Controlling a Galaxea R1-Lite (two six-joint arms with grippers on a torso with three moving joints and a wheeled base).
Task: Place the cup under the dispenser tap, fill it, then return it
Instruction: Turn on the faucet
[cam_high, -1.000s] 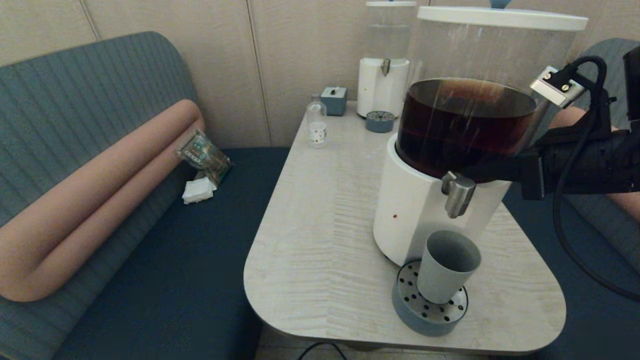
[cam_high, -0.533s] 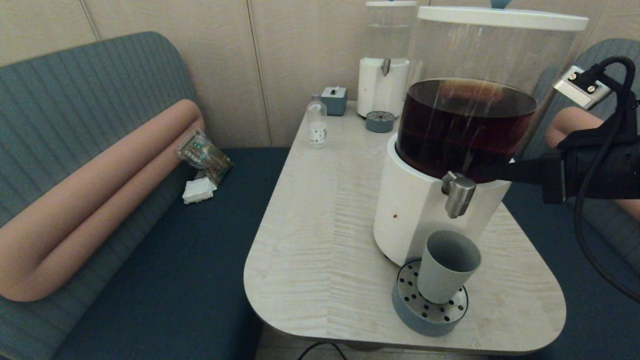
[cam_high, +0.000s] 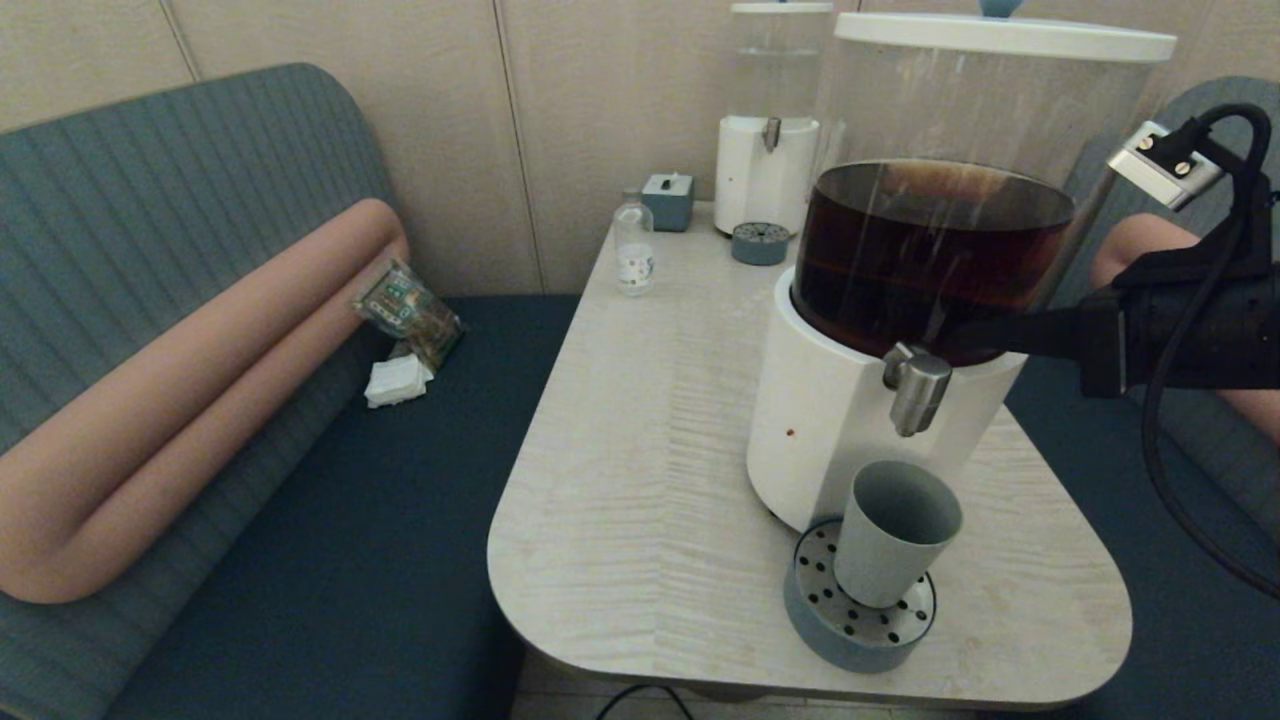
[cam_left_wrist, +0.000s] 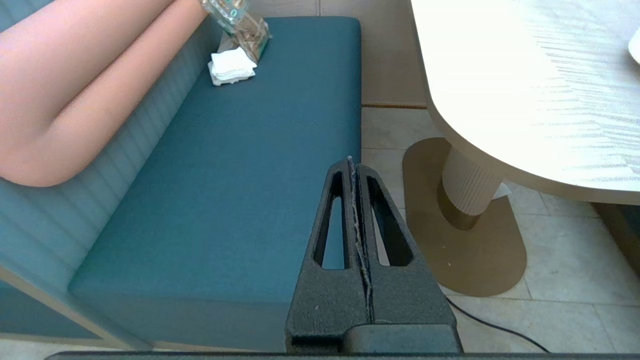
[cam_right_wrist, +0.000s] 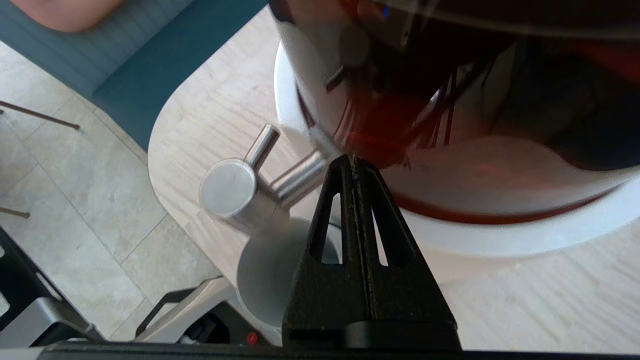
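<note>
The grey-green cup (cam_high: 893, 545) stands upright on the round perforated drip tray (cam_high: 815, 610), directly below the brushed-metal dispenser tap (cam_high: 917, 390) of the large white-based dispenser (cam_high: 830, 430) holding dark brown liquid. Its inside looks plain grey, and nothing runs from the tap. My right gripper (cam_high: 945, 345) is shut and empty, its tip just right of the tap's top, against the tank. In the right wrist view the right gripper (cam_right_wrist: 354, 162) sits beside the tap (cam_right_wrist: 235, 192), above the cup (cam_right_wrist: 265, 280). My left gripper (cam_left_wrist: 353, 165) hangs shut over the bench, out of the head view.
At the table's back stand a smaller dispenser (cam_high: 765, 170) with clear liquid, its little tray (cam_high: 760, 243), a clear bottle (cam_high: 634, 245) and a small blue-grey box (cam_high: 668, 200). A dark blue bench (cam_high: 330, 520) with a packet (cam_high: 405, 310) lies left of the table.
My right arm has barely moved, with its fingertips still beside the tap. The cup has not moved.
</note>
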